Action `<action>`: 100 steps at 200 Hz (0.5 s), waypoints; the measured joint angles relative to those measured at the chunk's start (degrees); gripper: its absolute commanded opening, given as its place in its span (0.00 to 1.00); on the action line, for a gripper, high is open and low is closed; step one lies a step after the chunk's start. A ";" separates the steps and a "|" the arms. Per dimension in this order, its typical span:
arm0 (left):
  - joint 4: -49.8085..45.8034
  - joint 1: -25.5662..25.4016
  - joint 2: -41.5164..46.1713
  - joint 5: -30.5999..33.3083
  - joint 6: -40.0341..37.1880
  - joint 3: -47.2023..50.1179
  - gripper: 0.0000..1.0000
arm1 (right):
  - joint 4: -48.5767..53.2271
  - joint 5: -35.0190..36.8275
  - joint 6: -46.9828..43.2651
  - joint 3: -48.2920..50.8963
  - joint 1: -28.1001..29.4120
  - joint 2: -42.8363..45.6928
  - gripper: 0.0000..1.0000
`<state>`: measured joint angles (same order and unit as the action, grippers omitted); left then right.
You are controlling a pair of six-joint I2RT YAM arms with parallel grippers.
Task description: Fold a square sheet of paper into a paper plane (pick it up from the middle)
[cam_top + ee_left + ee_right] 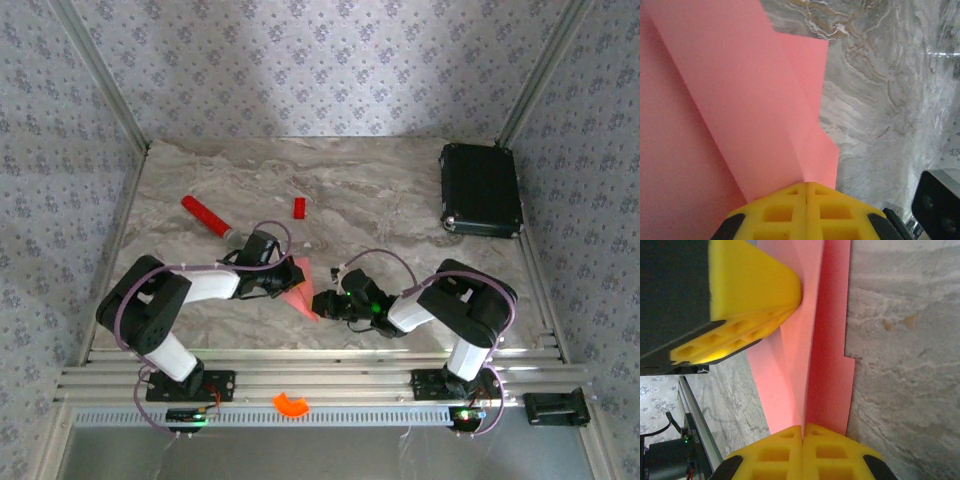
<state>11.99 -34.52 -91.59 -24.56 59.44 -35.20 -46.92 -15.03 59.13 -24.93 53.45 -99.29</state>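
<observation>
The salmon-pink square sheet of paper [299, 291] is folded into a narrow creased shape and held just above the table between the two arms. It tapers toward its near end. My left gripper [284, 279] is shut on its far-left end. In the left wrist view the yellow jaws [806, 186] pinch the centre crease, with folded flaps [740, 100] spreading out ahead. My right gripper [319, 303] is shut on the near end. In the right wrist view its jaws [803, 428] clamp the crease of the paper [812, 340], and the left gripper's yellow fingers [752, 295] press on the far end. I cannot tell whether this is a complete paper plane.
A red stick with a grey tip [206, 216] lies at the back left and a small red block [299, 207] behind the grippers. A black case [481, 189] sits at the back right. An orange piece [291, 404] rests on the front rail. Patterned walls enclose the marble table [400, 200].
</observation>
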 measured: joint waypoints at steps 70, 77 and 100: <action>-0.44 0.00 -0.37 0.59 -0.39 0.00 0.00 | 3.41 -1.14 -0.02 -1.31 -0.46 0.52 0.00; -0.46 0.00 -0.37 0.61 -0.42 0.00 0.00 | 3.72 -1.14 -0.02 -1.44 -0.46 0.57 0.00; -0.79 0.00 -0.37 0.61 -0.46 0.00 0.00 | 4.61 -1.31 -0.02 -1.81 -0.50 0.68 0.00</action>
<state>11.20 -34.52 -91.96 -23.94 58.98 -35.20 -42.30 -16.34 59.11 -26.74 52.95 -98.61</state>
